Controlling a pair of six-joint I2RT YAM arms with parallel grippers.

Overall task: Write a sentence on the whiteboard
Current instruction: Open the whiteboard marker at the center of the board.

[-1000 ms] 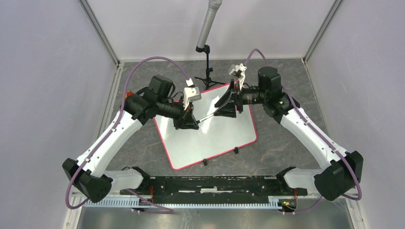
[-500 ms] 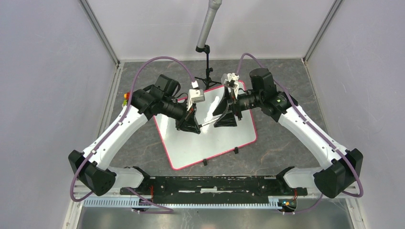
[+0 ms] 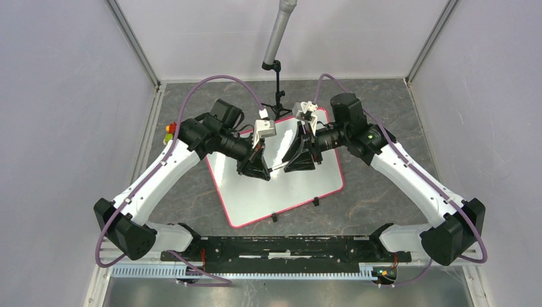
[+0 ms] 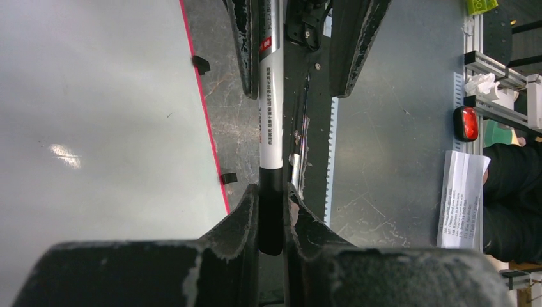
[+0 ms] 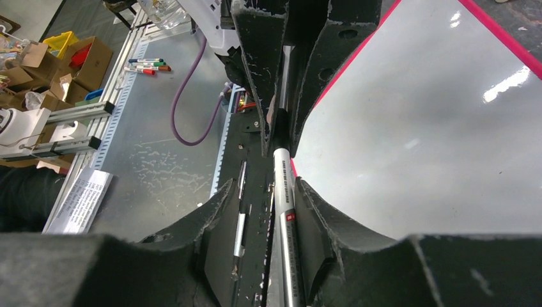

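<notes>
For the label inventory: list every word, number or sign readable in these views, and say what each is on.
Nothing can be quoted.
Marker: small print along the barrel and a red label, too small to read.
Paper sheet: printed lines, too blurred to read.
Whiteboard: no writing visible.
</notes>
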